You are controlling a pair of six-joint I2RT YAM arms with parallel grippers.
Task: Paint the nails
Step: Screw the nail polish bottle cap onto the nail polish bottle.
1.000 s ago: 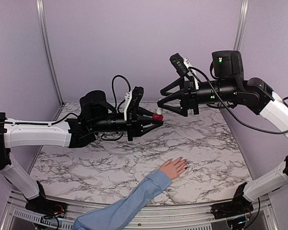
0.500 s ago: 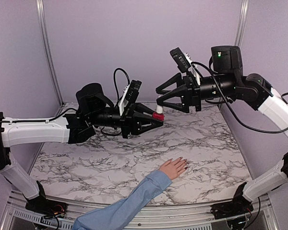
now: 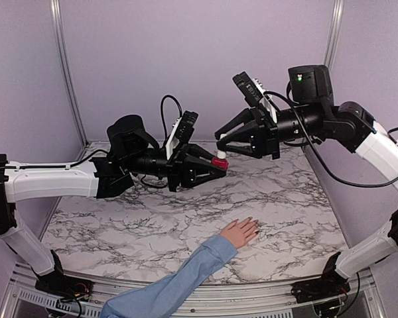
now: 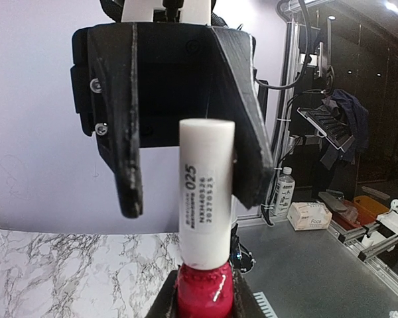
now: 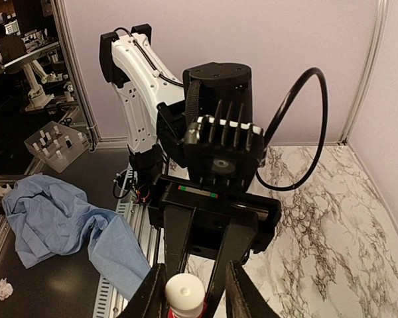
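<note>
Sleeve first: nearest you, a light blue sleeve (image 3: 172, 281) reaches in over the near edge of the marble worktop (image 3: 119, 232). The person's hand (image 3: 239, 232) lies flat, palm down, fingers pointing toward the far right. The nails (image 3: 255, 224) sit at those fingertips, pinkish and too small in the top view for you to judge their finish.

Further back and raised well above the hand, your left end effector (image 3: 219, 165) is clamped on a small red nail-polish bottle (image 4: 204, 291), which it holds upright, as the left wrist view shows. A white cap (image 4: 206, 189) with printed digits stands on the bottle.

Beyond that, your right end effector (image 3: 220, 140) straddles the cap, one finger on each side. Its fingers (image 5: 149, 295) stand apart. In the right wrist view a sliver of gap seems to remain beside the cap, so you cannot call it a grip.
</note>
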